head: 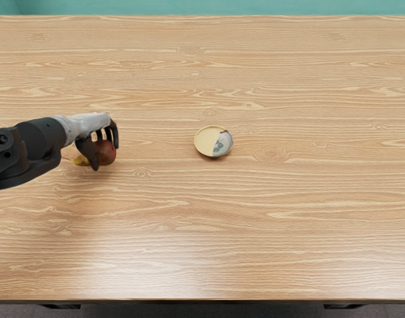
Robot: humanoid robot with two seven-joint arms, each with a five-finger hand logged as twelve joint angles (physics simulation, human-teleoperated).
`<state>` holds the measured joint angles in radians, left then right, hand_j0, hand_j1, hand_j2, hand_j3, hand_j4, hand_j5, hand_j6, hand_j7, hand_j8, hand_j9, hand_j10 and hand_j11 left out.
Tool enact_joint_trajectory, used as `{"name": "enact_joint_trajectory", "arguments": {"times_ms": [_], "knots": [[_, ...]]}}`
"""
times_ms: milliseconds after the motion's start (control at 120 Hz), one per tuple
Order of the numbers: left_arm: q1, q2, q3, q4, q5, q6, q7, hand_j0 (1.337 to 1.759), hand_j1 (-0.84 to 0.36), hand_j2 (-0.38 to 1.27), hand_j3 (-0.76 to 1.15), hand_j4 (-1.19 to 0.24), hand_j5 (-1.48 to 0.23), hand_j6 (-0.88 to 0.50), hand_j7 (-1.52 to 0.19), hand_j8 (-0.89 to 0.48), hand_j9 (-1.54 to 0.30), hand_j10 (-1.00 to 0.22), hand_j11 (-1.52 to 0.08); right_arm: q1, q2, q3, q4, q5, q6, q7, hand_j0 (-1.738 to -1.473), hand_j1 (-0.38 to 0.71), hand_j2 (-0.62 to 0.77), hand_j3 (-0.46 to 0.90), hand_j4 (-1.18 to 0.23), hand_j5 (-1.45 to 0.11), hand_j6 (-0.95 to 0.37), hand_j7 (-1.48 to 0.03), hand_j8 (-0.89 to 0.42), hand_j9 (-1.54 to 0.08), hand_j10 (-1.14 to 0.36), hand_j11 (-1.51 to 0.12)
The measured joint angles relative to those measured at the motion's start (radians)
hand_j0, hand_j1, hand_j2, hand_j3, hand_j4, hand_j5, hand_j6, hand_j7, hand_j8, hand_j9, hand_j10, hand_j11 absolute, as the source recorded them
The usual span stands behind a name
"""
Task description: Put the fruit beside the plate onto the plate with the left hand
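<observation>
The left hand (pixel 95 132) has its fingers (pixel 115 136) clasped around the reddish fruit (pixel 107 155), low at the desk (pixel 255 232) and well left of the plate (pixel 205 138). The grasp looks made; the carry and the placing are left.

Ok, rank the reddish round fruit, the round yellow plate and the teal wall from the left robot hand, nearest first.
1. Reddish round fruit, in the left robot hand.
2. Round yellow plate, to its right.
3. Teal wall, far behind.

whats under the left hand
A reddish fruit, with the left hand curled over it. A yellow bit pokes out beside it; the hand covers the rest, so I can't tell what that is.
</observation>
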<state>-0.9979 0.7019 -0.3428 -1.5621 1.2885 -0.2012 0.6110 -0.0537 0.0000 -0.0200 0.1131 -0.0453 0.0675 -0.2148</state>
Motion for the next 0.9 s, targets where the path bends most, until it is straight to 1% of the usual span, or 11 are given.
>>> {"name": "enact_joint_trajectory", "arguments": {"times_ms": [75, 192, 283, 333, 383, 542, 658, 725, 742, 850, 900], "knots": [[-0.022, -0.014, 0.0, 0.0, -0.01, -0.005, 0.0, 1.656, -0.29, 0.41, 0.0, -0.63, -0.92, -0.44, -0.91, -0.47, -0.9, -0.68, -0.9, 0.0, 0.0, 0.0, 0.0, 0.0, 0.0, 0.0, -1.658, -0.35, 0.0, 0.0, 0.0, 0.0, 0.0, 0.0, 0.0, 0.0, 0.0, 0.0], [-0.043, -0.05, 0.0, 0.008, -0.02, -0.011, 0.0, 1.656, -0.28, 0.39, 0.0, -0.63, -0.92, -0.44, -0.91, -0.47, -0.9, -0.68, -0.9, 0.0, 0.0, 0.0, 0.0, 0.0, 0.0, 0.0, -1.658, -0.35, 0.0, 0.0, 0.0, 0.0, 0.0, 0.0, 0.0, 0.0, 0.0, 0.0], [-0.055, -0.101, -0.001, 0.026, -0.022, -0.013, 0.0, 1.656, -0.28, 0.38, 0.0, -0.64, -0.92, -0.44, -0.91, -0.46, -0.9, -0.68, -0.9, 0.0, 0.0, 0.0, 0.0, 0.0, 0.0, 0.0, -1.658, -0.35, 0.0, 0.0, 0.0, 0.0, 0.0, 0.0, 0.0, 0.0, 0.0, 0.0], [-0.064, -0.116, -0.001, 0.038, -0.024, -0.013, 0.0, 1.656, -0.29, 0.44, 0.0, -0.64, -0.93, -0.43, -0.91, -0.47, -0.9, -0.68, -0.9, 0.0, 0.0, 0.0, 0.0, 0.0, 0.0, 0.0, -1.658, -0.35, 0.0, 0.0, 0.0, 0.0, 0.0, 0.0, 0.0, 0.0, 0.0, 0.0], [-0.071, -0.127, -0.002, 0.048, -0.024, -0.013, 0.0, 1.656, -0.29, 0.41, 0.0, -0.64, -0.92, -0.45, -0.91, -0.48, -0.9, -0.68, -0.9, 0.0, 0.0, 0.0, 0.0, 0.0, 0.0, 0.0, -1.658, -0.35, 0.0, 0.0, 0.0, 0.0, 0.0, 0.0, 0.0, 0.0, 0.0, 0.0], [-0.099, -0.18, -0.009, 0.072, -0.024, -0.012, 0.0, 1.656, -0.28, 0.41, 0.0, -0.66, -0.92, -0.46, -0.9, -0.49, -0.9, -0.68, -0.9, 0.0, 0.0, 0.0, 0.0, 0.0, 0.0, 0.0, -1.658, -0.35, 0.0, 0.0, 0.0, 0.0, 0.0, 0.0, 0.0, 0.0, 0.0, 0.0], [-0.113, -0.205, -0.016, 0.086, -0.026, -0.012, 0.0, 1.656, -0.28, 0.46, 0.0, -0.66, -0.92, -0.47, -0.89, -0.49, -0.9, -0.68, -0.9, 0.0, 0.0, 0.0, 0.0, 0.0, 0.0, 0.0, -1.658, -0.35, 0.0, 0.0, 0.0, 0.0, 0.0, 0.0, 0.0, 0.0, 0.0, 0.0], [-0.12, -0.22, -0.018, 0.092, -0.024, -0.012, 0.0, 1.656, -0.27, 0.4, 0.0, -0.67, -0.91, -0.47, -0.89, -0.5, -0.9, -0.68, -0.9, 0.0, 0.0, 0.0, 0.0, 0.0, 0.0, 0.0, -1.658, -0.35, 0.0, 0.0, 0.0, 0.0, 0.0, 0.0, 0.0, 0.0, 0.0, 0.0], [-0.125, -0.228, -0.018, 0.096, -0.024, -0.013, 0.0, 1.656, -0.26, 0.43, 0.0, -0.67, -0.91, -0.48, -0.89, -0.5, -0.9, -0.68, -0.9, 0.0, 0.0, 0.0, 0.0, 0.0, 0.0, 0.0, -1.658, -0.35, 0.0, 0.0, 0.0, 0.0, 0.0, 0.0, 0.0, 0.0, 0.0, 0.0], [-0.138, -0.273, -0.02, 0.114, -0.024, -0.014, 0.0, 1.656, -0.28, 0.44, 0.0, -0.67, -0.91, -0.47, -0.89, -0.49, -0.9, -0.68, -0.9, 0.0, 0.0, 0.0, 0.0, 0.0, 0.0, 0.0, -1.658, -0.35, 0.0, 0.0, 0.0, 0.0, 0.0, 0.0, 0.0, 0.0, 0.0, 0.0], [-0.139, -0.286, -0.022, 0.122, -0.025, -0.014, 0.0, 1.657, -0.29, 0.47, 0.0, -0.67, -0.91, -0.47, -0.9, -0.5, -0.9, -0.68, -0.9, 0.0, 0.0, 0.0, 0.0, 0.0, 0.0, 0.0, -1.658, -0.35, 0.0, 0.0, 0.0, 0.0, 0.0, 0.0, 0.0, 0.0, 0.0, 0.0]]}}
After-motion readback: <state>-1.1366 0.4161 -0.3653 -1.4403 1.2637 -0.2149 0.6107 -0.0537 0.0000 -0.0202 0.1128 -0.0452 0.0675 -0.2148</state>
